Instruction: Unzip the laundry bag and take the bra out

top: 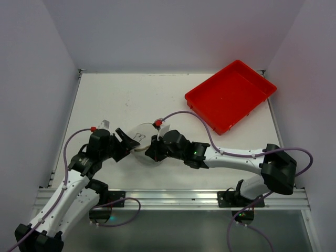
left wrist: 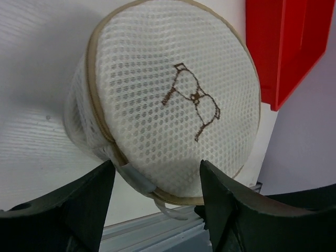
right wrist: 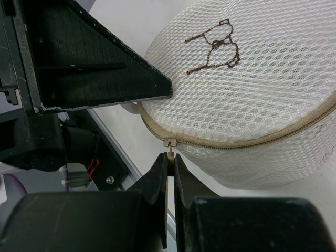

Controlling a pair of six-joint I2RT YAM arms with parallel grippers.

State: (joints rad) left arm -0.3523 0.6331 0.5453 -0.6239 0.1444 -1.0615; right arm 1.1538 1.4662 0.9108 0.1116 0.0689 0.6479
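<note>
The laundry bag (top: 142,134) is a white mesh cylinder lying between my two grippers near the table's front. Its flat end with a brown bra icon (left wrist: 193,100) faces the left wrist camera. My left gripper (left wrist: 155,168) is open, its fingers astride the bag's lower rim; one finger (right wrist: 131,79) touches the flat end. My right gripper (right wrist: 172,156) is shut on the small zipper pull (right wrist: 171,149), which hangs from the slider on the tan zipper (right wrist: 252,140). The zipper looks closed where it shows. The bra is hidden inside the bag.
A red rectangular tray (top: 231,94) lies at the back right and also shows in the left wrist view (left wrist: 283,47). The metal rail (top: 173,197) of the table's front edge runs just below the bag. White walls enclose the table.
</note>
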